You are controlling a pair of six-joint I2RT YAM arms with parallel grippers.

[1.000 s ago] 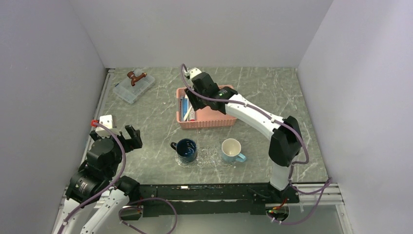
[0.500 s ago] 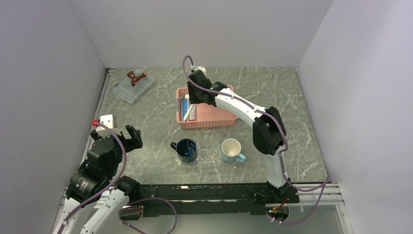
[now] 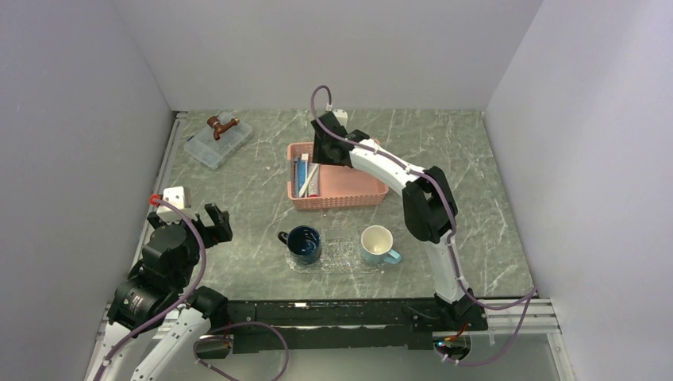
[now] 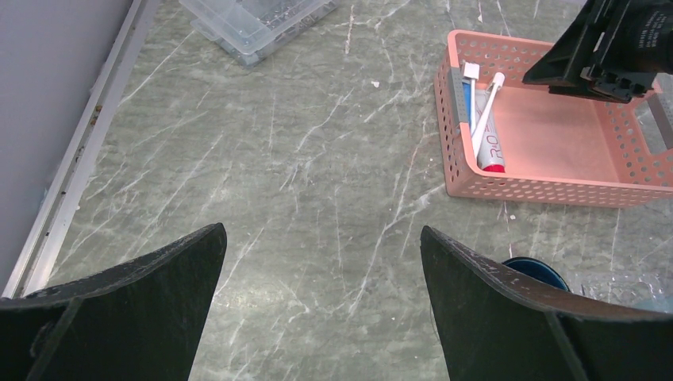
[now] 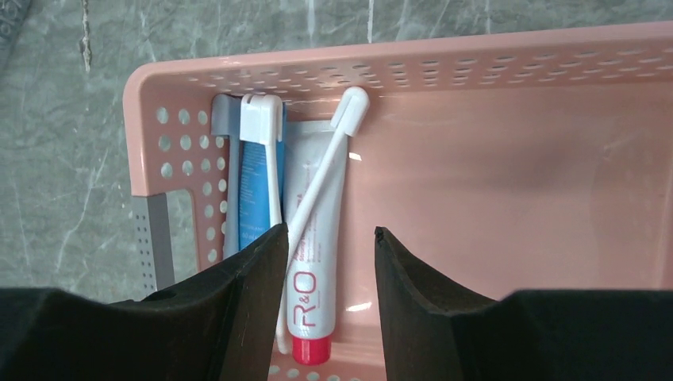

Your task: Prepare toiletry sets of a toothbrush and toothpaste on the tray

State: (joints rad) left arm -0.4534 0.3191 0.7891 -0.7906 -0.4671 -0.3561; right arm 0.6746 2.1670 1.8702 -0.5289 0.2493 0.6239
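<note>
Light: bright, even light is falling from above.
Shadows: only soft, faint ones are showing.
Glare: small highlights are glinting on the toothpaste [image 5: 313, 238] and the basket [image 5: 516, 182] floor.

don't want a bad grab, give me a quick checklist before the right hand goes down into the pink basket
1. right hand open and empty: ok, jaws apart above the basket.
2. jaws lined up on a target: ok, the slanted toothbrush and the toothpaste lie between them.
3. toothbrush alone in the pinch: not ok, it rests across the toothpaste.
4. tray has room: ok, bare middle between the dark mug and the pale mug.
5. left hand out of the way: ok, open, far from the basket.
</note>
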